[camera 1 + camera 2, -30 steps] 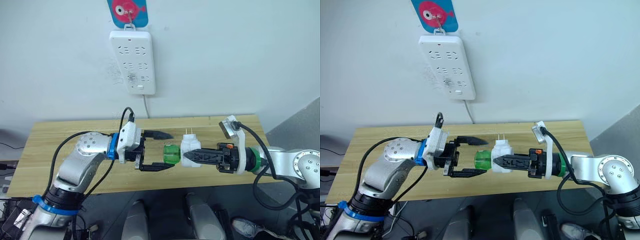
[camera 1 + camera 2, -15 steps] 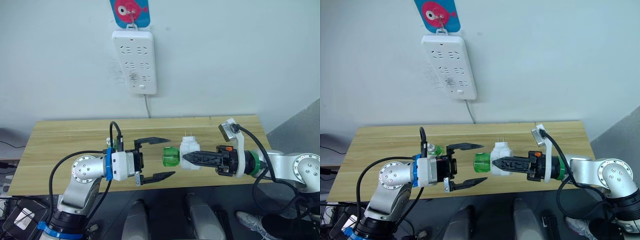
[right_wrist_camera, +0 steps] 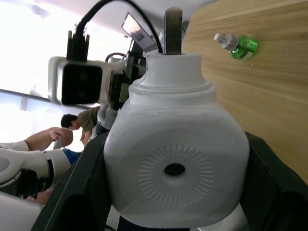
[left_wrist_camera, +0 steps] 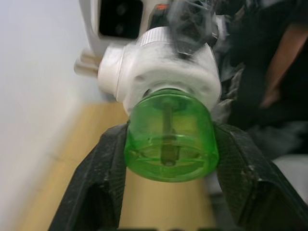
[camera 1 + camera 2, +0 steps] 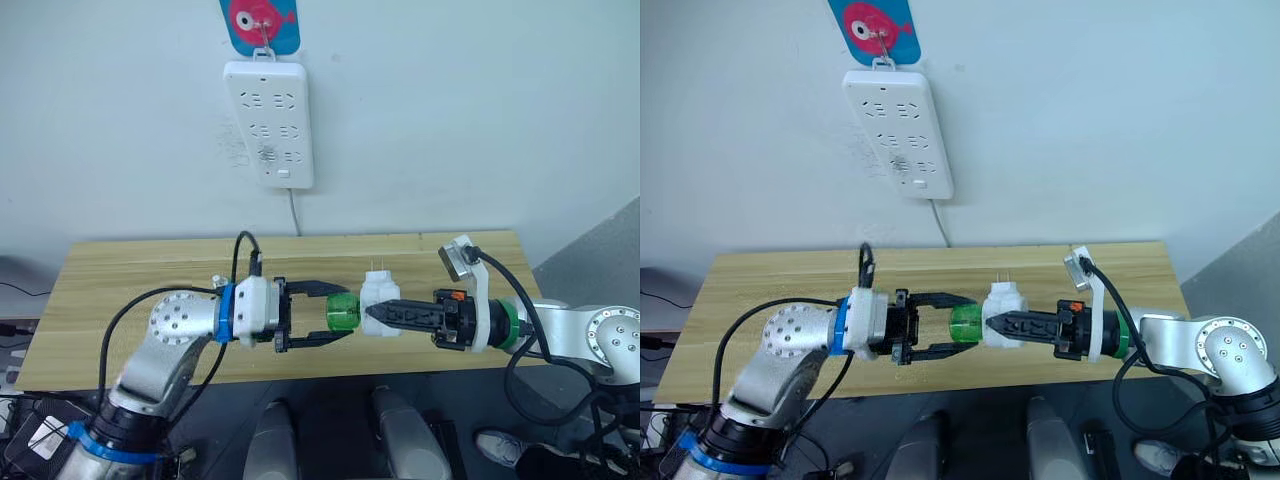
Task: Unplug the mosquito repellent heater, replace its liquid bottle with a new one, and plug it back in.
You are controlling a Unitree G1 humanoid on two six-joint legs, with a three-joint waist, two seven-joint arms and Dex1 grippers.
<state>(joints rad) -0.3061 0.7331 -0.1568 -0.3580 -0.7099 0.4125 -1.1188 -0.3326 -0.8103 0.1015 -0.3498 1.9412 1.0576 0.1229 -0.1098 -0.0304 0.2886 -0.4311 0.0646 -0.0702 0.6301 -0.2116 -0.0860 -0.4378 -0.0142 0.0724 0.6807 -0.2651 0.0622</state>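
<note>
My right gripper (image 5: 376, 312) is shut on the mosquito repellent heater (image 5: 378, 297), a small white rounded unit held above the table with its two prongs (image 5: 378, 265) pointing up. A green liquid bottle (image 5: 343, 310) sticks out of the heater toward my left arm. The left gripper (image 5: 344, 314) is closed on this bottle, and its fingers (image 4: 103, 173) press both sides of it. A second green bottle (image 3: 237, 46) with a white top stands on the wooden table.
A long white power strip (image 5: 268, 125) hangs on the wall above the table, under a blue and pink hook, with its cord running down. The wooden table (image 5: 120, 280) spans the front. A person (image 3: 72, 126) shows in the background.
My left gripper has moved right to the heater and narrowed from wide open until its fingers close on the green bottle. The right gripper and heater have stayed put.
</note>
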